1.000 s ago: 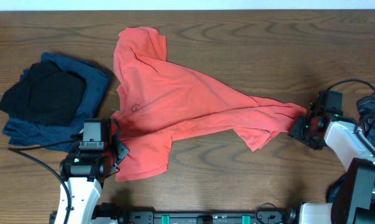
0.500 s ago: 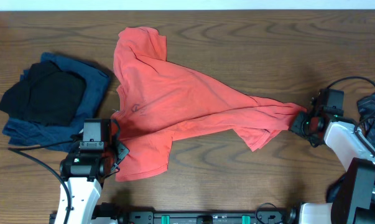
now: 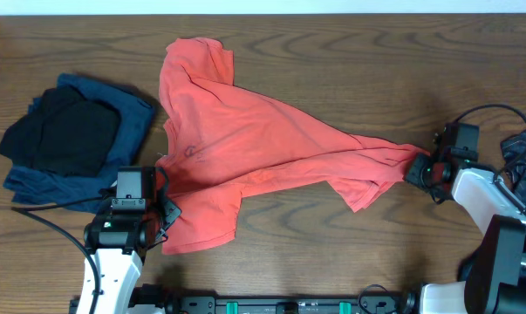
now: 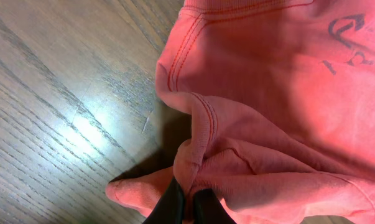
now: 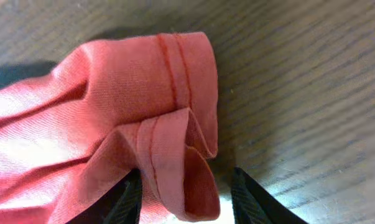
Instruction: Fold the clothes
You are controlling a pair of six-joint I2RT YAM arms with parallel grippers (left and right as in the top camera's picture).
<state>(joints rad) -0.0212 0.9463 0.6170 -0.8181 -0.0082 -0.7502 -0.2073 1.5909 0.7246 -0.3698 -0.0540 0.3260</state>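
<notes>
Left claw (image 4: pixel 188 199) is pinched shut on a bunched fold of the coral-red T-shirt (image 3: pixel 245 139) at its lower left edge. Right claw (image 5: pixel 186 190) has its jaws apart, straddling a folded hem at the shirt's right tip without clamping it. The shirt lies stretched and rumpled across the wooden bench (image 3: pixel 350 61), with a pile of navy and black garments (image 3: pixel 71 139) just beside it on the left.

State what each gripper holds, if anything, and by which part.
The left gripper pinches the coral T-shirt by a bunched fold beside a stitched edge. The right gripper holds nothing: its jaws stand open astride the shirt's folded hem.
</notes>
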